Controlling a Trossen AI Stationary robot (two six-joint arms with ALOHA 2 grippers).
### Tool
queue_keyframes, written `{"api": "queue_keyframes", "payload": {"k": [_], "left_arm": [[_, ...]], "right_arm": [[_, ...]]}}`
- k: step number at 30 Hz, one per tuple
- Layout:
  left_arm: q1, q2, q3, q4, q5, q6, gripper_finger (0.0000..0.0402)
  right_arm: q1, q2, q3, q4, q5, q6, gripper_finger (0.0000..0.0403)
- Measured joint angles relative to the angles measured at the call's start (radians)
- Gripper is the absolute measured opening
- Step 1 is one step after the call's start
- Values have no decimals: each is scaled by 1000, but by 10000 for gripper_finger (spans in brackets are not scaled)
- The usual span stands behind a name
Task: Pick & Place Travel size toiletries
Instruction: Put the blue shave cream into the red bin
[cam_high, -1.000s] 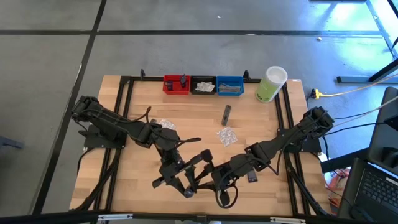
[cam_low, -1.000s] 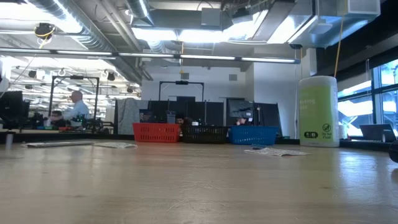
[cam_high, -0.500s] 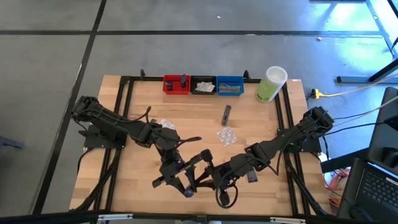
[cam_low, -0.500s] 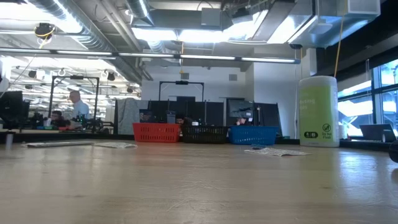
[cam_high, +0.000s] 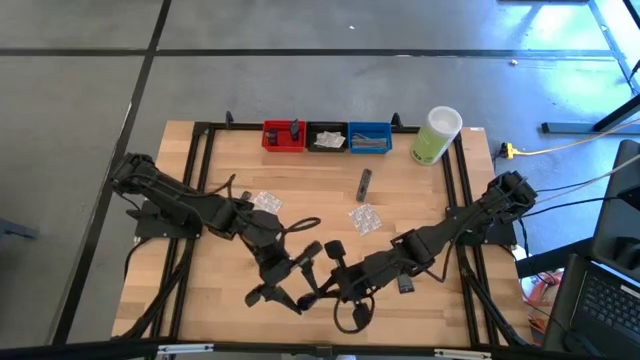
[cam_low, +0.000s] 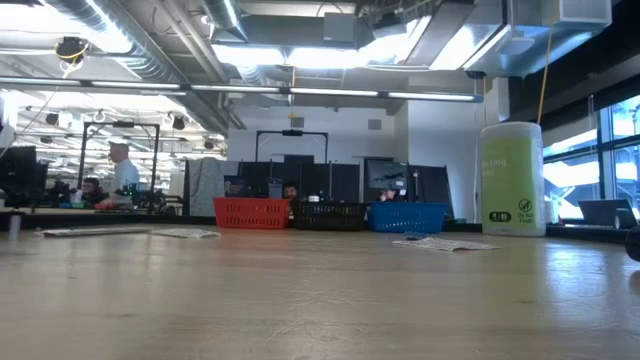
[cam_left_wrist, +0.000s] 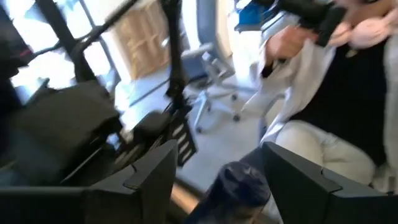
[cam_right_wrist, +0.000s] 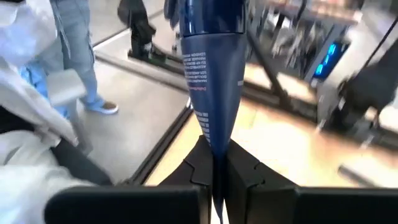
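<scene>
- One navy tube (cam_right_wrist: 210, 74) stood pinched by its flat crimped end in the right pincer (cam_right_wrist: 214, 177), long axis pointing straight out.
- Left pincer (cam_left_wrist: 214, 180) gaped wide around the tube's cap end, both well short of the red bin (cam_high: 283, 135) across the counter (cam_high: 200, 300).

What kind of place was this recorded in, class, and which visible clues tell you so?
Probably an open-plan lab or office workshop: a wooden table with two robot arms, exposed ceiling ducts and strip lights, desks with monitors behind, and a person working far off.
</scene>
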Motion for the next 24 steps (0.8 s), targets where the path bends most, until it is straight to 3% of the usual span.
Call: {"api": "queue_keyframes", "payload": {"k": [7,12,21,24], "left_arm": [[-63,-37,0,-168,-204,-62,237],[-115,-10,0,-294,-466,-132,237],[-170,82,0,-438,-865,-460,237],[-169,124,0,-436,-936,-545,237]], "right_arm": [[20,0,0,-219,0,212,19],[32,0,0,-400,58,353,17],[63,-18,0,-565,197,480,15],[72,-29,0,-564,217,480,15]]}}
